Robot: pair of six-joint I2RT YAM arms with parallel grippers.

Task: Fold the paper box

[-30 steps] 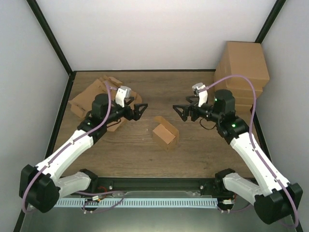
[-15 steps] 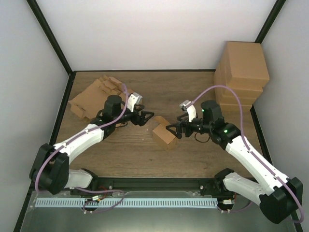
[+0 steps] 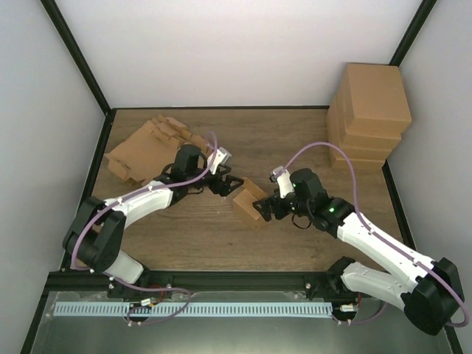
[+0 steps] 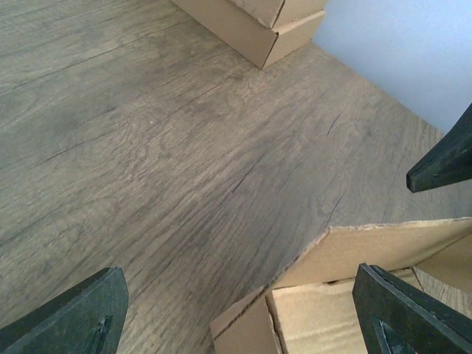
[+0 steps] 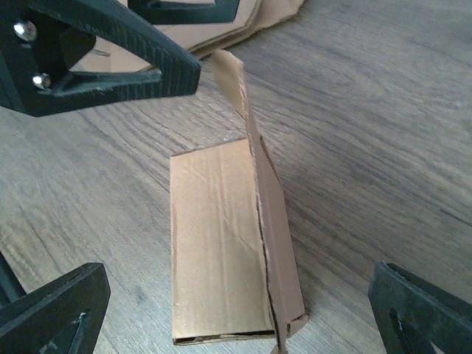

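Paper box (image 3: 249,204): about the centre of the table (image 3: 310,140), between the two claws, lying on one broad side.
Left claw (image 3: 230,186): at the box's 10 o'clock, fingers spread wide and straddling a box corner; no grip shows (likely placed to catch a wall or flap).
Right claw (image 3: 264,209): at the box's 4 o'clock, fingers spread wide, facing the open end, probably to brace it from that side.
Flap (image 5: 234,81): thin, upright, with a ragged cut edge.
Material: plain brown cardboard, matte, faintly creased; the table is grey-brown wood grain.
Flat blanks (image 3: 144,151): heaped at 10 o'clock.
Finished boxes (image 3: 369,110): stacked at 2 o'clock.
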